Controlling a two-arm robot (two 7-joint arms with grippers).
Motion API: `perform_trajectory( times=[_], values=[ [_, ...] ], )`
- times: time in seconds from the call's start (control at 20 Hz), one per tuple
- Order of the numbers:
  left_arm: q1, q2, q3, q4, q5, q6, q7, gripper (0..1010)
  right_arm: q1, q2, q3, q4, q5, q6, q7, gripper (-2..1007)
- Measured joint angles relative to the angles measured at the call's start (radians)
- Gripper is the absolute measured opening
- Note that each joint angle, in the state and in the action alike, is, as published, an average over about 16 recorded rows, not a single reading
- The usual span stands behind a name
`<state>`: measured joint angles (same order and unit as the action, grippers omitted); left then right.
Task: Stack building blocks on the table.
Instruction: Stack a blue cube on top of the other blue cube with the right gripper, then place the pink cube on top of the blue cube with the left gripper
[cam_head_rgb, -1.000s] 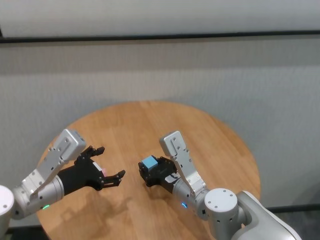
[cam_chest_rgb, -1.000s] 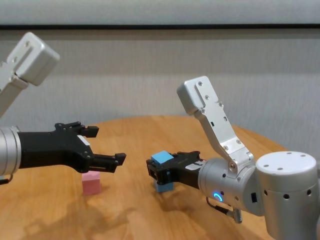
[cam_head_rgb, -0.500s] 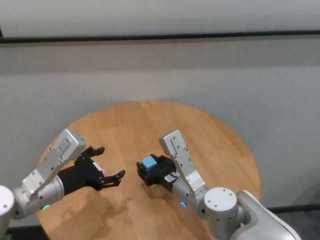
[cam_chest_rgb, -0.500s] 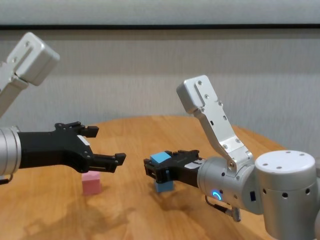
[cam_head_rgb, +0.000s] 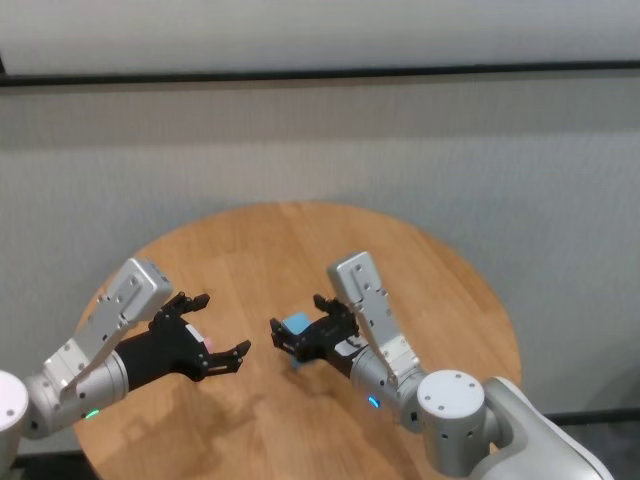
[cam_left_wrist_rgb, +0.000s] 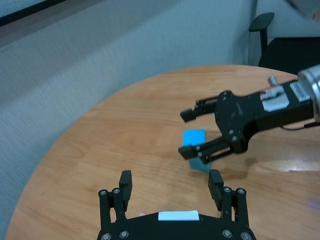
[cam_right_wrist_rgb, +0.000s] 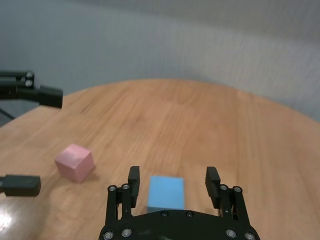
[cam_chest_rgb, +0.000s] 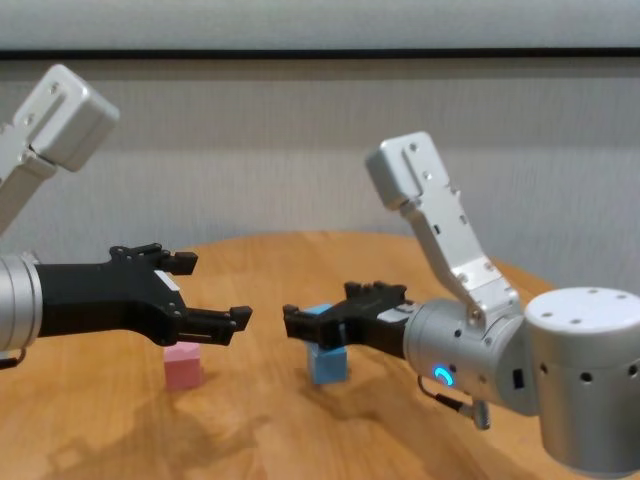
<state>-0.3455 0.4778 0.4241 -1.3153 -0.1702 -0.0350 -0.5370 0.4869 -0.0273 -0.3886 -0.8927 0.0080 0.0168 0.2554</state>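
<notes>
Two light blue building blocks stand stacked near the middle of the table (cam_head_rgb: 300, 250): the top one (cam_chest_rgb: 318, 312) rests on the lower one (cam_chest_rgb: 328, 364). My right gripper (cam_head_rgb: 297, 322) is open, with a finger on each side of the top blue block (cam_right_wrist_rgb: 166, 192) and a gap on both sides. The pink block (cam_chest_rgb: 183, 365) lies on the wood to the left of the stack and also shows in the right wrist view (cam_right_wrist_rgb: 75, 162). My left gripper (cam_chest_rgb: 205, 292) hovers open just above the pink block, holding nothing. In the head view the left gripper hides most of that block.
The round wooden top (cam_chest_rgb: 260, 270) ends well behind the blocks, with a grey wall beyond. Bare wood (cam_right_wrist_rgb: 175, 115) stretches past the stack. The two grippers face each other a short distance apart, in the left wrist view my right gripper (cam_left_wrist_rgb: 200, 132) around the stack (cam_left_wrist_rgb: 194, 150).
My right gripper has opened and let go of the top blue block, which stays on the lower one. Its wrist has shifted slightly. The left arm has not moved.
</notes>
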Motion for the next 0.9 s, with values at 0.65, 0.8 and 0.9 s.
perform_trajectory(
  times=[0.65, 0.8, 0.9],
  values=[
    [0.000, 0.000, 0.000, 0.000, 0.000, 0.000, 0.000, 1003, -0.046, 0.062, 0.074, -0.121, 0.044, 0.025, -0.030, 997],
    [0.000, 0.000, 0.000, 0.000, 0.000, 0.000, 0.000, 1003, -0.054, 0.082, 0.098, -0.132, 0.051, 0.026, -0.040, 1005],
    [0.000, 0.000, 0.000, 0.000, 0.000, 0.000, 0.000, 1003, -0.058, 0.095, 0.113, -0.134, 0.055, 0.026, -0.046, 1005]
  ],
)
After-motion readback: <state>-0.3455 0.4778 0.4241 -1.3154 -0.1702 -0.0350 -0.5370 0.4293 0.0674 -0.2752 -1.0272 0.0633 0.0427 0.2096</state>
